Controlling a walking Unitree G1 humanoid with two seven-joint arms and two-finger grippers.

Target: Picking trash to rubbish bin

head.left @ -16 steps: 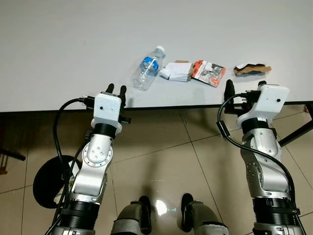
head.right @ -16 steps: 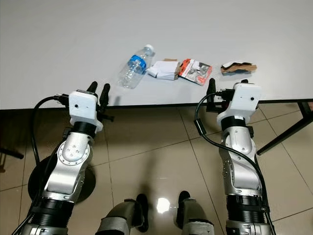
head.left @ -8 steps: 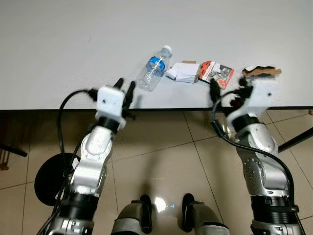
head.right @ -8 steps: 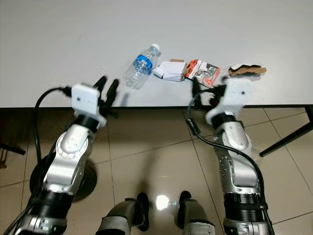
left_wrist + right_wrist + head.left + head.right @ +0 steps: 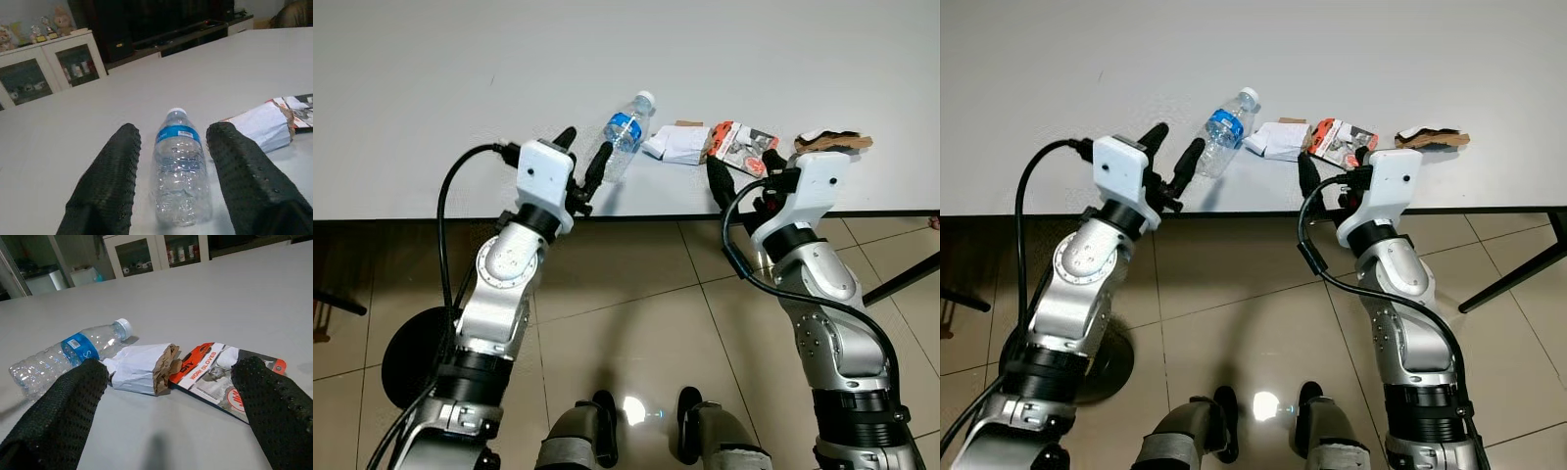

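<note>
Clear plastic bottle (image 5: 180, 171) lies on your white counter (image 5: 460, 78), just ahead of the spread-apart left claw (image 5: 173, 186); your right claw (image 5: 171, 416) gapes wide near the white paper bag (image 5: 139, 367) and glove packet (image 5: 222, 379)

Clear empty plastic bottle (image 5: 623, 139) with blue label and white cap lies on its side on the white table (image 5: 431, 88), cap pointing away from the edge, beside a crumpled white paper bag (image 5: 675, 145), a red-and-white glove package (image 5: 742, 147) and, apart, a brown-white scrap (image 5: 834, 141).
</note>
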